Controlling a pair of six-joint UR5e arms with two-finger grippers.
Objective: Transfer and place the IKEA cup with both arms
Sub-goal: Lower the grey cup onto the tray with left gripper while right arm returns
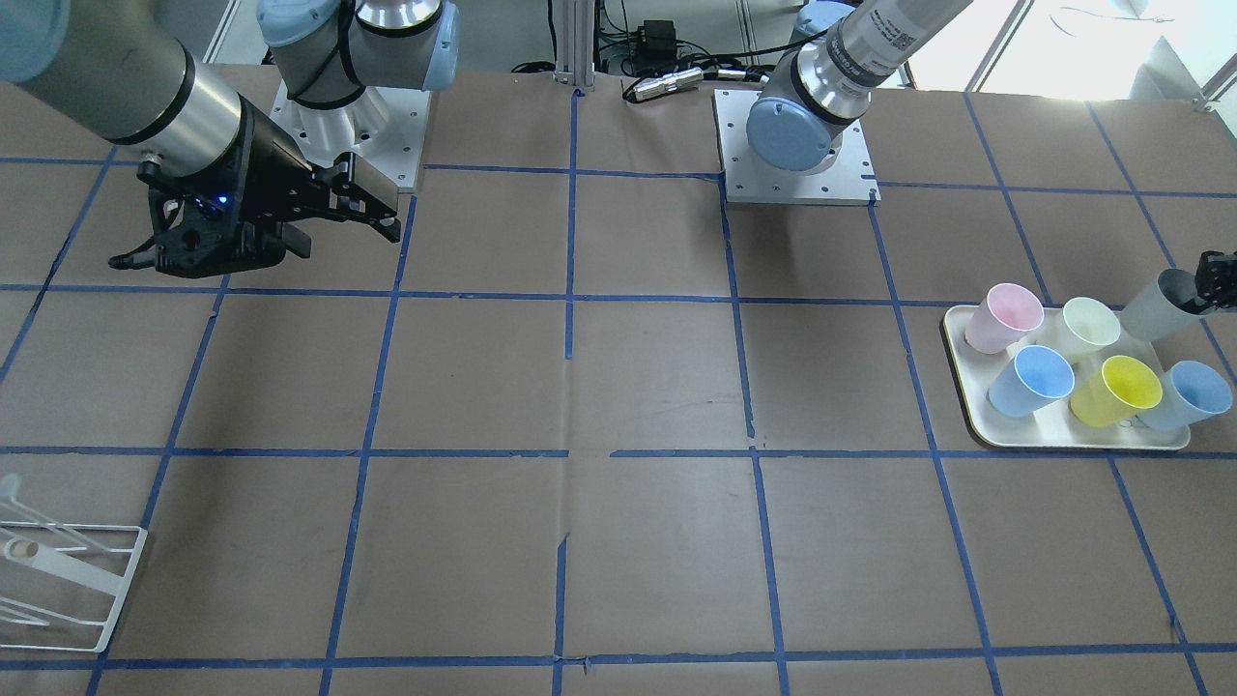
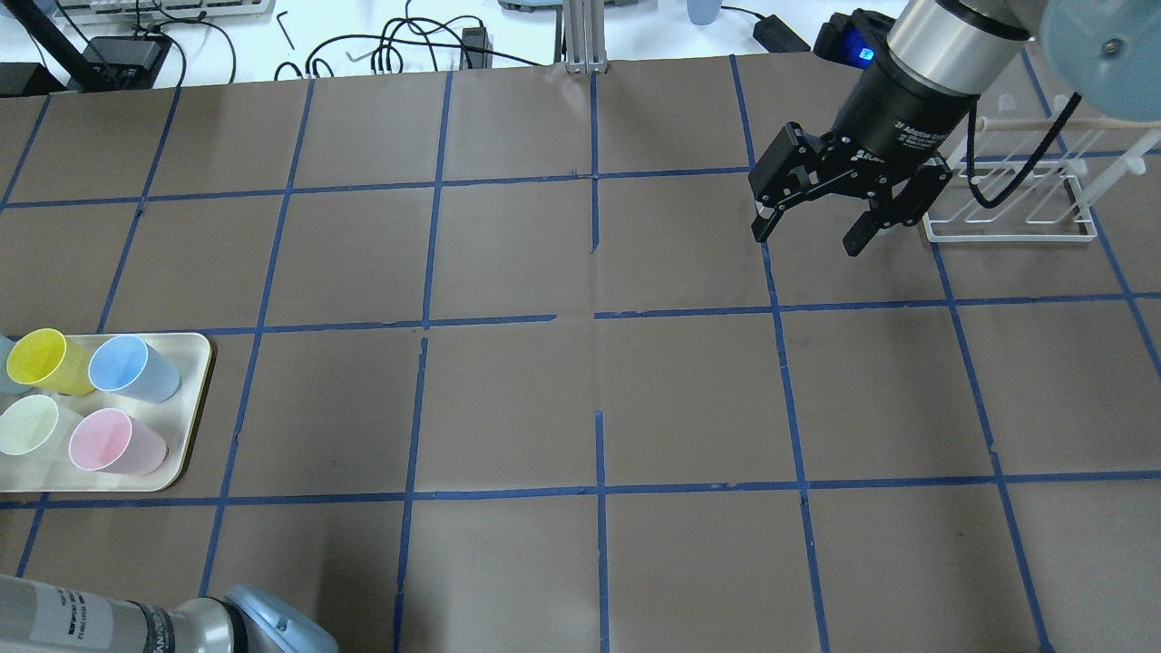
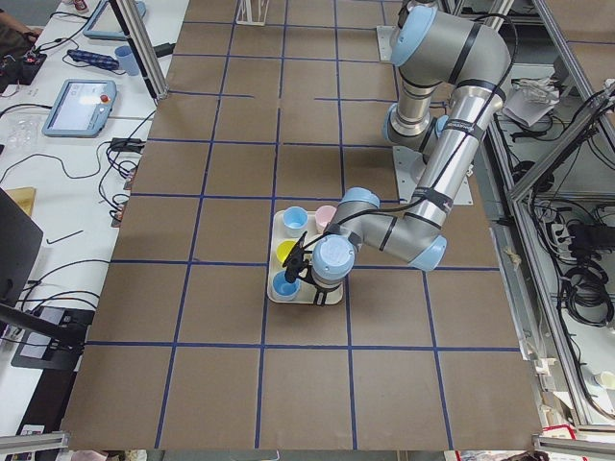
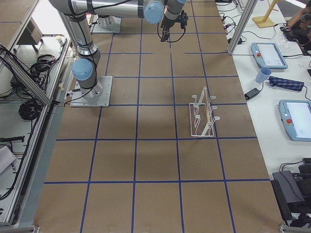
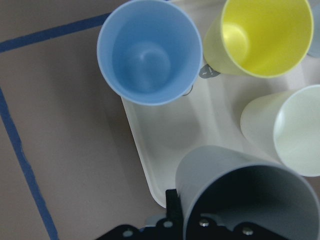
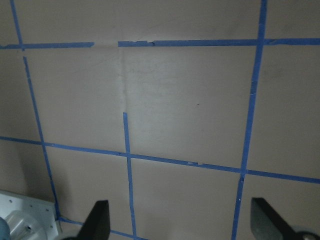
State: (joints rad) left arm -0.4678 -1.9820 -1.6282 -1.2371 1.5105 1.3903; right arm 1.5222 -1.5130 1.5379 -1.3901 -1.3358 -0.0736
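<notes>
Bright, even light from above washes my table (image 1: 618,387), shadows faint and soft, while the front view's top right corner blows out white. Close to my left wrist camera, the IKEA cup (image 5: 245,195) blurs, dark inside.

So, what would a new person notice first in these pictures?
Probably the cream tray of coloured plastic tumblers at the robot's left table end, where the left gripper holds a pale grey plastic tumbler tilted at the tray's edge. Then the right gripper, fingers open, hovering near the white wire rack.
</notes>
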